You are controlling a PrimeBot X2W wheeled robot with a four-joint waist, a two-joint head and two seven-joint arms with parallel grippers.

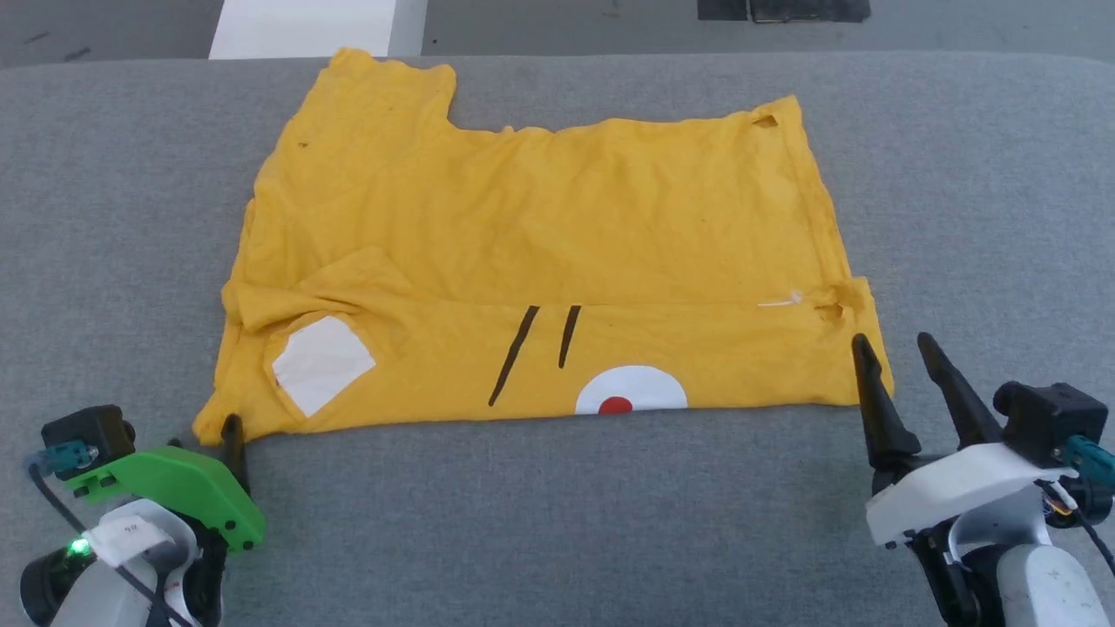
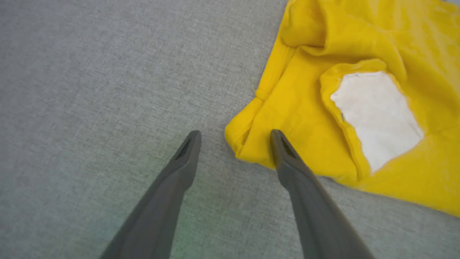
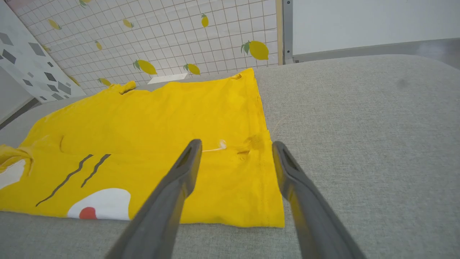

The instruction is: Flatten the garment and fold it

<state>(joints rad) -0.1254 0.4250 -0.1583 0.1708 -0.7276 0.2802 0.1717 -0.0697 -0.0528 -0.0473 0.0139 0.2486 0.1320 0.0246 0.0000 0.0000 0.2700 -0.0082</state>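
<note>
Grey surface holds the garment; left hand and right hand gape empty at its corners.

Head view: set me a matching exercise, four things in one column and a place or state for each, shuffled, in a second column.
Things
1. left gripper
2. right gripper
3. red dot
4. white patch

Places or states
a. on the T-shirt's near edge, between its two corners
b. open, at the near right corner
c. ringed by a yellow hem, close to the near left corner
d. open, at the near left corner

Pairs: 1-d, 2-b, 3-a, 4-c
</note>
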